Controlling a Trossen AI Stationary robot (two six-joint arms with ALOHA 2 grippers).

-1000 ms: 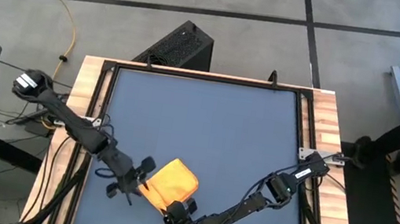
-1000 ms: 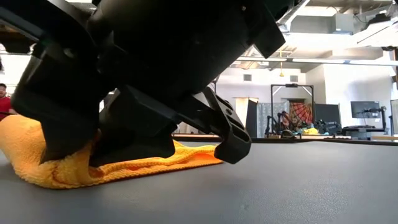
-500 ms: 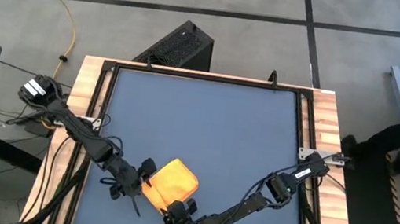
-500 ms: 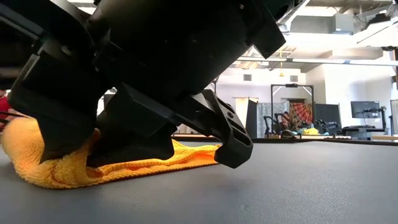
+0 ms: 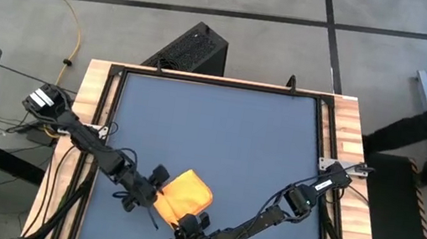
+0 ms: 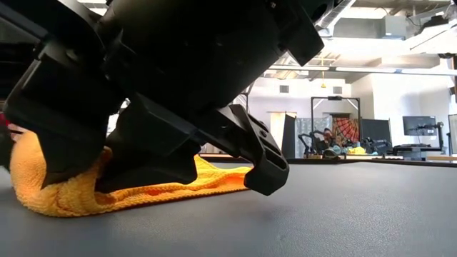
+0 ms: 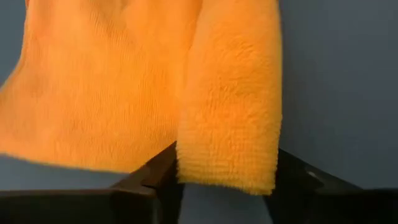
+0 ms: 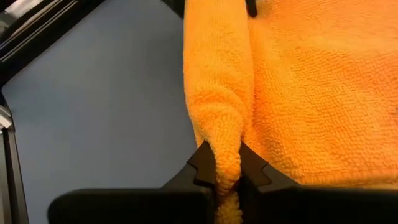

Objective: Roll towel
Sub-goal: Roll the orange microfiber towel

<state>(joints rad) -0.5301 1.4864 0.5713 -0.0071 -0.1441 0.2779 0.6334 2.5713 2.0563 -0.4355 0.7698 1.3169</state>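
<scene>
Since a second ago my left arm has lowered and turned a little, while my left end effector point(image 5: 153, 194) still sits tight against the left edge of the towel point(image 5: 182, 196); the towel itself and my right arm have kept their places.

Starting at the left of the high view, my left arm reaches in from the tabletop's point(image 5: 220, 129) wooden left rim and slants toward the near edge. In my left wrist view its two dark fingers point(image 7: 155, 180) stand spread on either side of a thick folded flap of the towel point(image 7: 230, 124), one at each side of the fold's end. I cannot tell whether they are pressing on it or only straddling it.

The towel lies on the dark blue tabletop near the front edge, a little left of centre, partly folded over itself into a small bright orange-yellow pad. From the low view it forms a soft hump point(image 6: 50, 189) on the surface with a thin layer trailing out flat to the right.

At the towel's near corner is my right end effector point(image 5: 194, 227), its arm coming in from the right rim. My right wrist view shows its fingertips point(image 8: 202, 163) pressed together on a raised ridge of the cloth point(image 8: 217, 124), pinching the folded edge between them.
</scene>
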